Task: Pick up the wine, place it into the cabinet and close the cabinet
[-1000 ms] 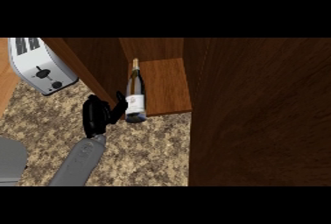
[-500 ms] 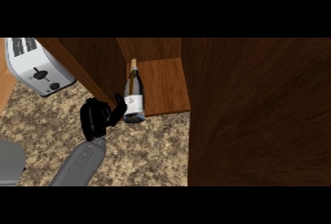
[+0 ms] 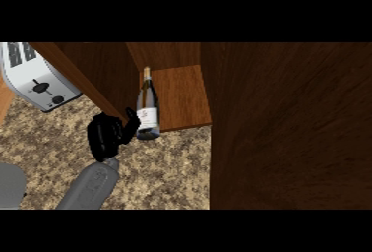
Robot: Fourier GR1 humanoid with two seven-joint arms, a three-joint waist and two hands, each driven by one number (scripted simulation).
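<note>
At the cabinet's (image 3: 178, 96) edge, I had the wine (image 3: 147, 106) standing; my hand (image 3: 108, 135), at its eight o'clock, looked curled against it, holding it; next, open the hand to let go.

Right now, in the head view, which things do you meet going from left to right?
Toaster → left hand → wine bottle → cabinet shelf → large wooden cabinet panel.

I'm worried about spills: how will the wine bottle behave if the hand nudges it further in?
The wine bottle is tall and narrow, standing at the shelf edge, so it would probably tip rather than slide. It looks like glass, likely rigid, smooth and breakable. The left hand beside it should push low.
</note>
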